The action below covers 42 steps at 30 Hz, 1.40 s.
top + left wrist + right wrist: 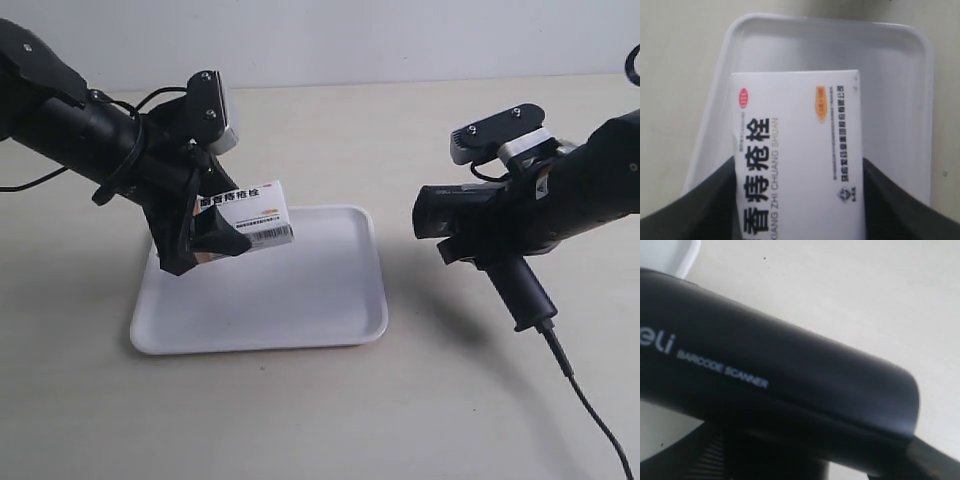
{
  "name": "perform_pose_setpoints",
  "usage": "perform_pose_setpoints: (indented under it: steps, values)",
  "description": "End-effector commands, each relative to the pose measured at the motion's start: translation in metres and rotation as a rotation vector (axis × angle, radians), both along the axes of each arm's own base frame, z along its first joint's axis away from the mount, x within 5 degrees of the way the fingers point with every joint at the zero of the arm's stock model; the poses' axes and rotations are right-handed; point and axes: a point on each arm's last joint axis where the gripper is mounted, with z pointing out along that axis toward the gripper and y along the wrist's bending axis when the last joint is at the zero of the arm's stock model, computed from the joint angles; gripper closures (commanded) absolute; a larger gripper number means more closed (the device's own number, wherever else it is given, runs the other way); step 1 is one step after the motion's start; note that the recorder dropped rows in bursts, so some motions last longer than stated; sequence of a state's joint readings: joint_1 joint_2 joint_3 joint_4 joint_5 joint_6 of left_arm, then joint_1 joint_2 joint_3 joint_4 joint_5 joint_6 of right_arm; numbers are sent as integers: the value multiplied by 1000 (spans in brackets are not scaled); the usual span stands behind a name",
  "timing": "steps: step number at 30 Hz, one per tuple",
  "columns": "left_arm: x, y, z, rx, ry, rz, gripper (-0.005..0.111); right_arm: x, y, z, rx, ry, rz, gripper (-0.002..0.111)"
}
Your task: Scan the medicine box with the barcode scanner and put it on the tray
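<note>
Currently: left gripper (799, 200) pinching medicine box (250, 214), 2 dark fingers (695, 210) pressed on opposite sides, box held in air above tray (330, 310), barcode side facing scanner. Tray flat on pale table (300, 420), under box in left wrist view. Right gripper (500, 235) clamped on barcode scanner (470, 225), head aimed toward box, handle slanting down, thin cable (590, 410) trailing over table; fingers mostly hidden, grip probably around body. Scanner well apart from box.
</note>
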<state>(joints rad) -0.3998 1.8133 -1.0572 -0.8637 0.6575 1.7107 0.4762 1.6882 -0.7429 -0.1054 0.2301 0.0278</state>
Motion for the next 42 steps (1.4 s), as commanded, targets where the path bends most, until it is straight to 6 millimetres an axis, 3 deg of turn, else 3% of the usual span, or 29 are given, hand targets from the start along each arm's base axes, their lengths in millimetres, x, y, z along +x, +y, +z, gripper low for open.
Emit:
perform_pose_setpoints:
  steps: [1,11,14,16,19,23,24,27,29,33,36,39,42]
  values:
    - [8,-1,-22,21,0,-3,107,12,3,-18,36,-29,-24,108]
    - [19,-5,-63,19,32,69,107,17,7,-43,70,-4,-79,107]
    - [17,-6,-67,10,61,66,99,17,7,-46,79,3,-98,99]
    - [17,-6,-68,8,67,62,86,17,7,-47,76,7,-96,88]
    - [17,-6,-68,7,68,64,56,17,7,-48,75,9,-96,67]
    - [14,-8,-67,-10,106,57,5,18,8,-44,106,7,-142,34]
    - [14,-8,-66,-14,108,64,2,19,8,-41,113,-1,-145,27]
    - [14,-8,-62,-19,94,64,2,18,7,-26,126,-28,-143,11]
    - [16,-9,-51,-42,88,83,2,15,6,-7,129,-59,-131,8]
    - [10,-10,-4,-119,89,101,2,-1,-5,48,148,-117,-142,12]
    - [-5,-3,39,-180,91,65,7,-23,-17,94,182,-192,-150,26]
    - [-24,9,79,-260,132,42,32,-53,-31,139,290,-332,-157,52]
    - [-42,23,108,-318,172,52,81,-87,-47,159,415,-460,-163,86]
